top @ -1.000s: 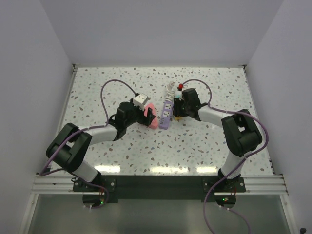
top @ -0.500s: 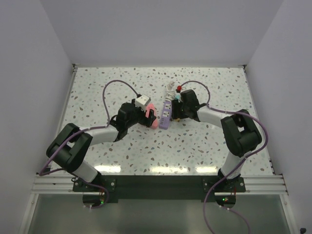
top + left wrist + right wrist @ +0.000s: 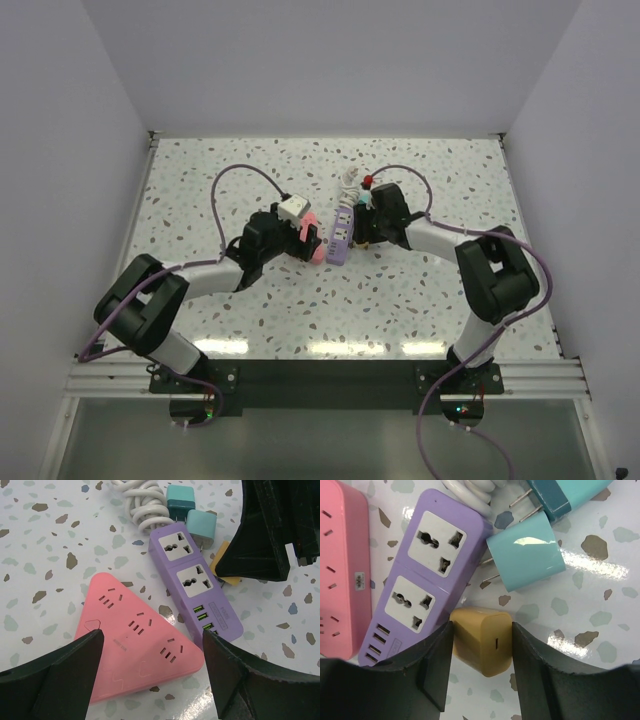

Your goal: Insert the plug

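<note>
The right claw (image 3: pixel 481 636) grasps the mustard-yellow cube plug (image 3: pixel 482 652), down at the speckled surface (image 3: pixel 600 620) just beside the purple rectangular power strip (image 3: pixel 420 580) (sockets facing up). The left claw (image 3: pixel 150 640) hangs released, holding nothing, over the pink triangular power strip (image 3: pixel 130 655).

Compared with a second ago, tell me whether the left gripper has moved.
Yes. The left gripper has edged slightly right, toward the purple power strip, which lies where it did.
</note>
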{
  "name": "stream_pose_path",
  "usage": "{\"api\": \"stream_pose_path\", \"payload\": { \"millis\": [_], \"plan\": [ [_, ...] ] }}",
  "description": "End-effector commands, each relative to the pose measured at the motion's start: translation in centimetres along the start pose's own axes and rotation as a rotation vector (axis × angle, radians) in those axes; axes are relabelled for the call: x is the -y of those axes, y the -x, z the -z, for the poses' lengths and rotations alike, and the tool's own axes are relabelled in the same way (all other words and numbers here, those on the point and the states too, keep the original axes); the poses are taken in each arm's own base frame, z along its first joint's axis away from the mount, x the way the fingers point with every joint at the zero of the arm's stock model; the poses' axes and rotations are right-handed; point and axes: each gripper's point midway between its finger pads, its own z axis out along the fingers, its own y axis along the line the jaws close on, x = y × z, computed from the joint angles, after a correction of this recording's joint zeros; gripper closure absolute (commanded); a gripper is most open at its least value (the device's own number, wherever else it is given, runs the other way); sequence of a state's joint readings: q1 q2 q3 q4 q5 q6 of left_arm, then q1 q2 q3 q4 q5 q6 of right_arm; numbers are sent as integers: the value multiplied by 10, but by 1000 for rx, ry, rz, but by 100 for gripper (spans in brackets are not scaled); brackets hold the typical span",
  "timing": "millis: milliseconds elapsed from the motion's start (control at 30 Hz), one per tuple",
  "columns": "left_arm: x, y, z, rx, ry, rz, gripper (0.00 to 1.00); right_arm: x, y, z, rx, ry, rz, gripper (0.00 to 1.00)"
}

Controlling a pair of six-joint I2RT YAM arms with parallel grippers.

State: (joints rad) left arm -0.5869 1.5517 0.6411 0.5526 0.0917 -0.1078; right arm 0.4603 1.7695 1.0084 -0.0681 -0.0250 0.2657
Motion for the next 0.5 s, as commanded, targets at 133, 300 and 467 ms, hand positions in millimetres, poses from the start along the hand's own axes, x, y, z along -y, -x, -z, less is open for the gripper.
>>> {"api": "stream_pose_path", "payload": {
  "millis": [133, 300, 467],
  "plan": [
    [3, 21, 6, 78, 2, -40, 15, -14, 11, 21, 30, 56, 4, 100],
    [18, 24, 11, 121, -64, -70, 14, -23, 28, 35, 79, 89, 3, 100],
    [20, 24, 14, 124, -70, -80, 14, -21, 25, 31, 64, 82, 0, 100]
  ]
}}
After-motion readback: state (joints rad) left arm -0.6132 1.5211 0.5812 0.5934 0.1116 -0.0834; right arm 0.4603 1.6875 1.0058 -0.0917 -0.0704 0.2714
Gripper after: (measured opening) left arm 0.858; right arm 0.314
